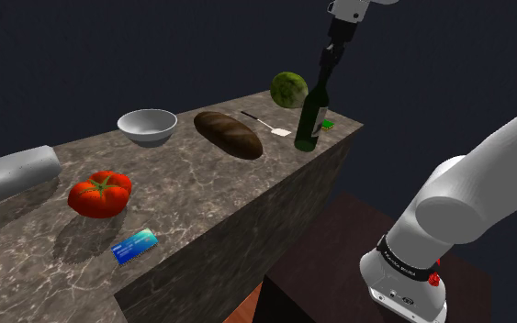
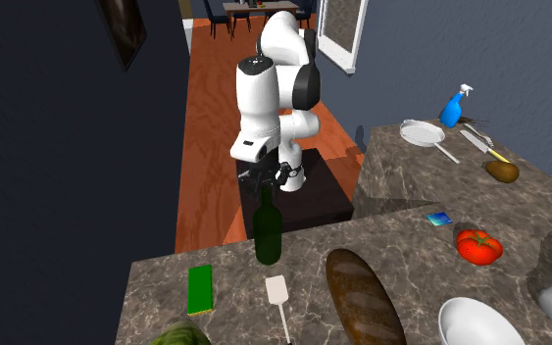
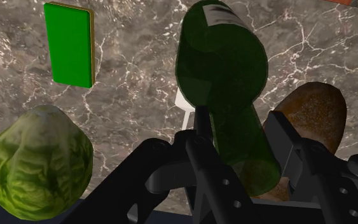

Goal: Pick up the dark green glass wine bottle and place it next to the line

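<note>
The dark green wine bottle (image 1: 313, 115) (image 2: 269, 230) (image 3: 225, 63) stands upright on the marble counter (image 1: 201, 197), close to its edge on the robot's side. My gripper (image 1: 327, 62) (image 2: 267, 186) (image 3: 241, 124) comes down from above, shut on the bottle's neck. In the wrist view the black fingers (image 3: 201, 124) press the neck from both sides. I cannot tell whether the bottle's base touches the counter or hangs just above it. A green sponge (image 1: 326, 124) (image 2: 200, 288) (image 3: 71, 43) lies right beside the bottle.
Around the bottle lie a lettuce head (image 1: 288, 89) (image 3: 37, 162), a white spatula (image 1: 265, 124) (image 2: 280, 299) and a brown bread loaf (image 1: 229, 134) (image 2: 362, 294). Further along the counter are a white bowl (image 1: 147, 126), a tomato (image 1: 100, 194), a blue card (image 1: 134, 246) and a grey roll (image 1: 13, 172).
</note>
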`<action>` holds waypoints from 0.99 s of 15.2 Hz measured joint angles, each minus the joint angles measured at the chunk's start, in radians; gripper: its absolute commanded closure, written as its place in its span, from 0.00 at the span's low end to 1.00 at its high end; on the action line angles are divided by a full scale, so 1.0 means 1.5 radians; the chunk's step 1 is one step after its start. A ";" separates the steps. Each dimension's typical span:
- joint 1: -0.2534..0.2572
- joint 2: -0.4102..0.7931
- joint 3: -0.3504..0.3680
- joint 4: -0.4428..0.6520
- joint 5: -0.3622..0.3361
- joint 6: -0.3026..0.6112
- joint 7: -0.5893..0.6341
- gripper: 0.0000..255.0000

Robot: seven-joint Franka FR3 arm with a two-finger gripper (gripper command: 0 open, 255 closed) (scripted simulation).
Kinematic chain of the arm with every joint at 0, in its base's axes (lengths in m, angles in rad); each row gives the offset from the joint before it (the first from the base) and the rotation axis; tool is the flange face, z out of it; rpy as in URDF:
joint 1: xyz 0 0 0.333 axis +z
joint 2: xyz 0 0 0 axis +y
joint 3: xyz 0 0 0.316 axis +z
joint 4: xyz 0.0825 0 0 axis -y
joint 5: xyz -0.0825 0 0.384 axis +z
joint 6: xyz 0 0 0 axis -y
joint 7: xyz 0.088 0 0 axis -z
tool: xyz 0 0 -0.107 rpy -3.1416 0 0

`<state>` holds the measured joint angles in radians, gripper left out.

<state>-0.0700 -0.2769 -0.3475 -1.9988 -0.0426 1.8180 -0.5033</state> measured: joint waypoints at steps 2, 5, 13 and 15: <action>0.000 0.002 0.000 0.013 0.001 -0.012 0.000 1.00; 0.001 0.001 0.002 0.037 0.001 -0.037 0.001 1.00; 0.003 0.016 0.001 0.124 0.006 -0.109 -0.002 1.00; 0.007 0.016 0.008 0.132 0.007 -0.117 0.009 1.00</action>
<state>-0.0593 -0.2527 -0.3349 -1.8014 -0.0323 1.6429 -0.4900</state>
